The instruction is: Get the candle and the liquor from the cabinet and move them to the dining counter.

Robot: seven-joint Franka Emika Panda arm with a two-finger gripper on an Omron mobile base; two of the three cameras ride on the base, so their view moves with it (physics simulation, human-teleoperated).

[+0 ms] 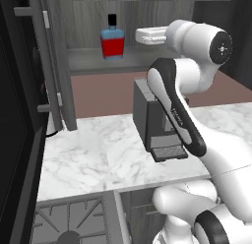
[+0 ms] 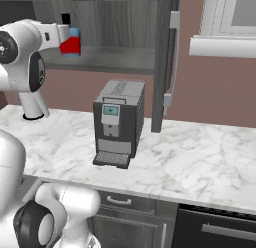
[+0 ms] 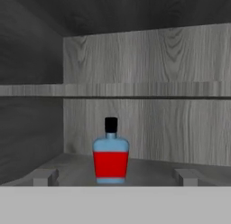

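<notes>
The liquor, a squarish bottle with a light blue body, wide red band and black cap, stands upright on the lower shelf of the open cabinet. My gripper is level with the bottle, just in front of the shelf and a short way from it. It is open wide, and in the hand view the bottle sits centred between the two fingertips but farther back. Nothing is held. The candle and the dining counter are out of view.
A dark coffee machine stands on the marble worktop right under the cabinet. The cabinet doors hang open at each side. A stove burner lies below the worktop's left end.
</notes>
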